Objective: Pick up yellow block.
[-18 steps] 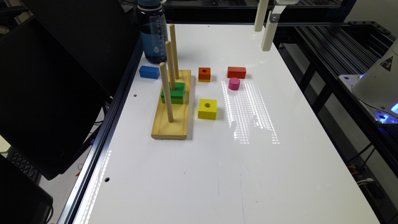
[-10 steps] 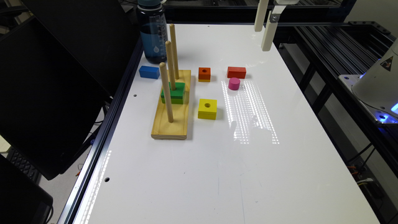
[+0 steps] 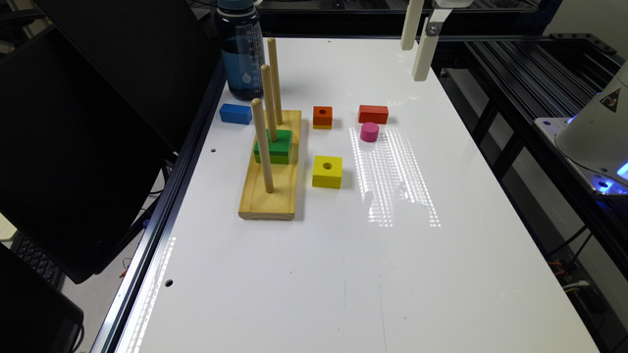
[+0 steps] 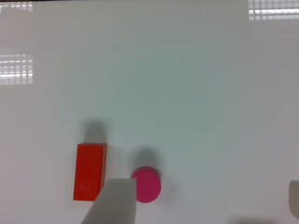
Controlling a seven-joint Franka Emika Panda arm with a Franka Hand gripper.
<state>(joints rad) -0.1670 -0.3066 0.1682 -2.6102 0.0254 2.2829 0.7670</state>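
Peg board (image 3: pixel 267 203): the green block (image 3: pixel 274 143) sits on its middle peg.
Table (image 3: pixel 343 274): much free white surface in front.
Yellow block (image 3: pixel 327 171): just beside the peg board, well apart from my claw.
My claw (image 3: pixel 417 44): high near the far edge, fingers spread wide (image 4: pixel 114 203).

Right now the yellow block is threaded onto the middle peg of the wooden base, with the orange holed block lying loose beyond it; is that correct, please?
Not quite. In the exterior view the yellow block lies loose on the white table, beside the wooden base; the block threaded on the middle peg is the green block. The orange holed block does lie loose beyond it.
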